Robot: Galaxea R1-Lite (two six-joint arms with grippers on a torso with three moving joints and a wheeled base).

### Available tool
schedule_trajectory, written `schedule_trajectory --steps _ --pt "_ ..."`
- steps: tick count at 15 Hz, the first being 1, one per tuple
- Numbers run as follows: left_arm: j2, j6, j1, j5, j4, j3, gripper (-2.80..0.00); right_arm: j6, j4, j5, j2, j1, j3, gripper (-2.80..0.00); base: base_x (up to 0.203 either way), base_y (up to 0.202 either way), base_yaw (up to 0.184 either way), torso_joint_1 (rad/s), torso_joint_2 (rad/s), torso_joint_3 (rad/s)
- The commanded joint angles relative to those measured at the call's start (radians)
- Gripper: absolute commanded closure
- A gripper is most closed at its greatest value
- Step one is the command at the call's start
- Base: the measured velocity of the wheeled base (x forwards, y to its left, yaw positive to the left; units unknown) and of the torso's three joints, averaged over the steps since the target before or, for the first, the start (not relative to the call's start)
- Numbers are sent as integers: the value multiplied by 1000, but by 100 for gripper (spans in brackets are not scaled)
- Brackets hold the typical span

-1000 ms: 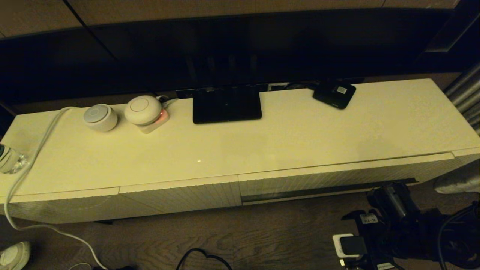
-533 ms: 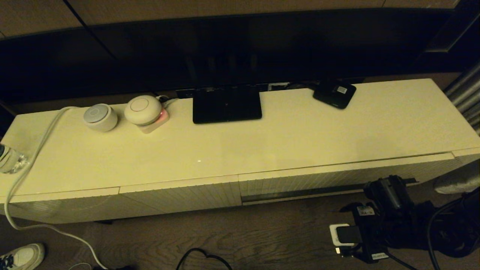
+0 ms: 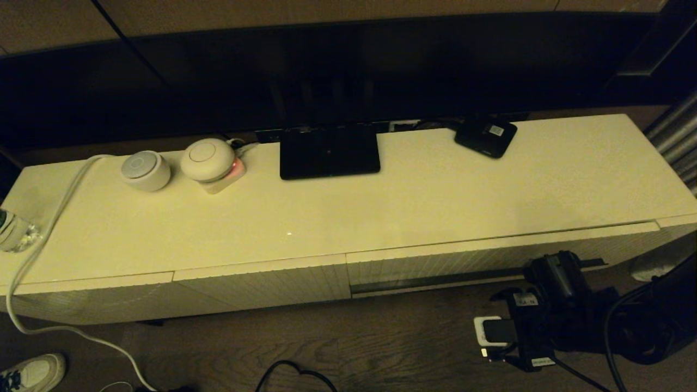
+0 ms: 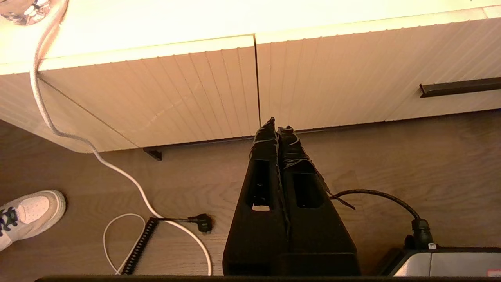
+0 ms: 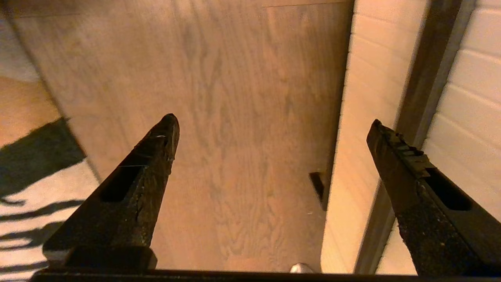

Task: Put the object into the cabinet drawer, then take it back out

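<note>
**Drawer shut, no umbrella in sight**

Head view: we see our right gripper (image 3: 555,267) low by the drawer (image 3: 479,261) handle slot.
L wrist: left gripper (image 4: 277,129) fingers pressed together, above floor.
R wrist: fingers spread wide beside slot (image 5: 419,105).

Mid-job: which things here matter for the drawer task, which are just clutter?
Job: cabinet drawer, closed; right end effector, open beside its handle slot; left end effector, shut, parked low. Umbrella not visible.
Lying about: black stand, small black box, two round devices, shoe.
</note>
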Motion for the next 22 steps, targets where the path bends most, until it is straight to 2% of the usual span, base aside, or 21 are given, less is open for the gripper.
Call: schedule_trajectory --steps 1,14,22 --pt "0 0 0 1 0 3 0 -9 -9 0 25 -3 -17 -280 0 0 0 0 0 0" --pt "0 0 0 1 0 3 0 -12 -20 11 83 -13 -118 -280 0 0 0 0 0 0" --pt "0 0 0 1 0 3 0 -14 -24 11 121 -13 -130 -280 0 0 0 0 0 0"
